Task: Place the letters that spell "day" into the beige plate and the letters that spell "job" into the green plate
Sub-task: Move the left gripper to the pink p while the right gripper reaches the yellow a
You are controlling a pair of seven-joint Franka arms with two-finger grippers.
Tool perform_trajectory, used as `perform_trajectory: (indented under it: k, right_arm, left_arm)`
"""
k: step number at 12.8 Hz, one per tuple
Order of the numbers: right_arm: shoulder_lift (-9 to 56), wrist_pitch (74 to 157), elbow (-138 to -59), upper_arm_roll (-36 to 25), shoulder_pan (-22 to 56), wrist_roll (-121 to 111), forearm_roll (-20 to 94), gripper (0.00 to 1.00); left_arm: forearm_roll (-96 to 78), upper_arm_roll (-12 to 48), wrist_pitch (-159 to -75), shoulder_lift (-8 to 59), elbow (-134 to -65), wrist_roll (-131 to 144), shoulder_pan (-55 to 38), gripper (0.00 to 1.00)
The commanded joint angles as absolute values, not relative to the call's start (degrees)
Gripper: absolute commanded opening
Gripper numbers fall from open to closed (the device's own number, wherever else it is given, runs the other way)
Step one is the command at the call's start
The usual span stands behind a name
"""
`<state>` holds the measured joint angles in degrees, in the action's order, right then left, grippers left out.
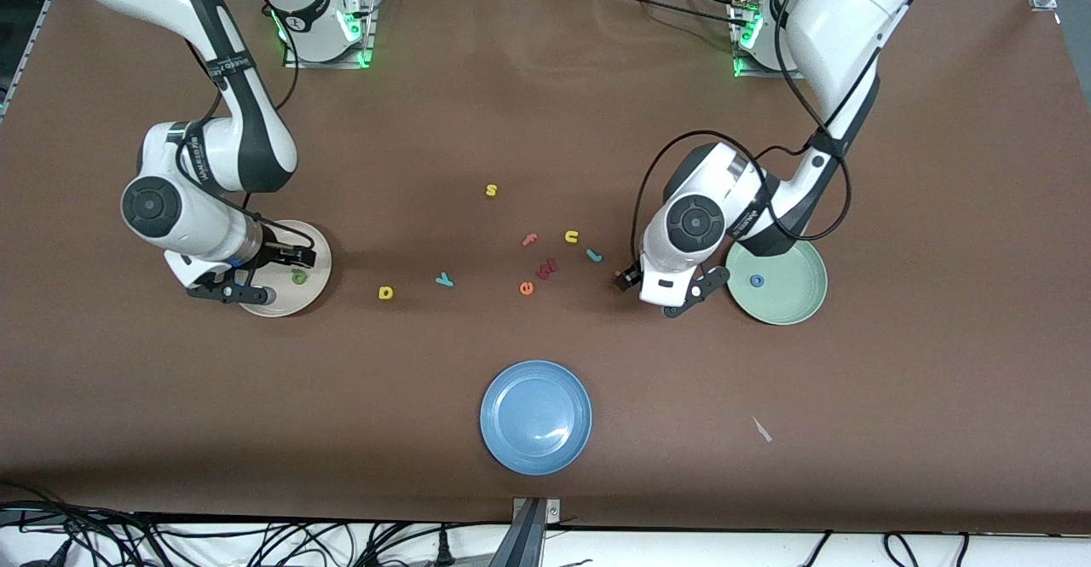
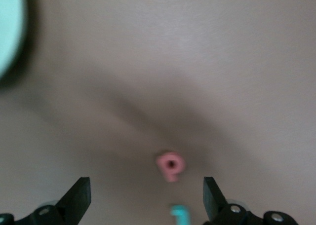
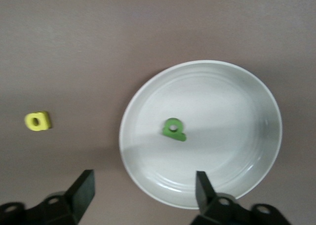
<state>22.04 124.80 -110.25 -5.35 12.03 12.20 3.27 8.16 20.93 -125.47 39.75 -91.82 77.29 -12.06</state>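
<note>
Green d in the beige plate, blue o in the green plate; four task letters left on the table.

The green d [image 3: 173, 129] lies inside the beige plate [image 3: 247, 87], and the right gripper [image 3: 140, 195] hangs over the plate's rim with fingers spread wide and empty, likely just after a drop. The yellow a [image 1: 385, 293] and teal y [image 1: 444, 280] sit on the table nearby. The blue o [image 1: 756, 280] rests in the green plate [image 1: 805, 290]. Beside that plate the left gripper [image 2: 146, 198], jaws wide, hovers low over the pink b [image 2: 171, 165], apparently lining up a pick; the teal j [image 1: 593, 255] lies close by. One blue plate [image 1: 535, 415] holds nothing.
</note>
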Motion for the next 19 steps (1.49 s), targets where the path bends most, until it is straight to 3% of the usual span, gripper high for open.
perform_trajectory:
  k: [1,8,13,15,17,19]
  right_arm:
    - [24.3,123.8,-108.0,-5.2,13.4,16.3,5.3,1.00]
    - [29.9,125.1,-101.9,-5.3,21.0,32.8,5.6,1.00]
    - [32.7,129.6,-101.3,-4.4,21.2,33.0,6.6,1.00]
    - [33.7,131.4,-101.3,-4.3,21.4,33.0,9.4,1.00]
    - [34.5,132.4,-101.5,-4.3,21.9,32.7,9.4,1.00]
    - [35.2,133.7,-101.5,-4.2,21.9,32.6,9.5,1.00]
  left_arm:
    - [6.8,20.7,-128.4,41.7,-89.8,86.7,-12.4,1.00]
    - [6.9,20.6,-127.5,42.6,-90.1,91.7,-13.6,1.00]
    - [7.2,20.4,-128.1,46.1,-90.0,96.8,-13.7,0.98]
    - [7.6,20.4,-128.1,46.4,-90.0,99.2,-14.1,0.85]
    - [7.6,20.4,-128.1,46.7,-89.9,99.1,-14.0,0.59]
    - [7.2,20.3,-128.1,46.9,-89.9,99.1,-13.8,0.39]
